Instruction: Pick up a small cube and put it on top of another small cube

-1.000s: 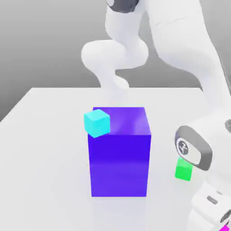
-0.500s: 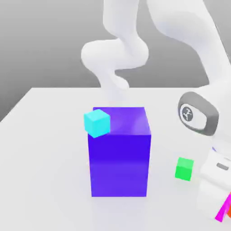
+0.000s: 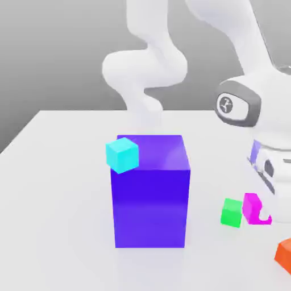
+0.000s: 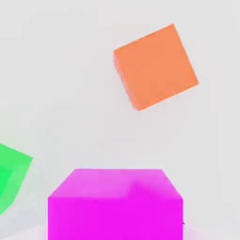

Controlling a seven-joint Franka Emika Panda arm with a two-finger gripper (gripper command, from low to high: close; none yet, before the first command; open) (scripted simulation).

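The small magenta cube (image 3: pixel 252 208) hangs under my white hand, with my gripper (image 3: pixel 257 211) shut on it. In the hand view the magenta cube (image 4: pixel 115 204) sits close to the camera. The small green cube (image 3: pixel 232 212) rests on the white table (image 3: pixel 57 170), just to the exterior view's left of the magenta cube and close beside it. In the hand view, the green cube (image 4: pixel 10 180) is seen at the picture's edge, apart from the magenta one.
A big blue-violet block (image 3: pixel 150 190) stands mid-table with a cyan cube (image 3: pixel 122 155) at its upper corner. An orange-red cube (image 3: pixel 284 254) lies on the table near the exterior view's lower right, also seen as an orange cube (image 4: pixel 154 67) from the hand. The white arm (image 3: pixel 148 62) rises behind.
My hand has risen and moved towards the exterior view's left, carrying the magenta cube up from the lower right corner to beside the green cube. The orange-red cube has come into sight.
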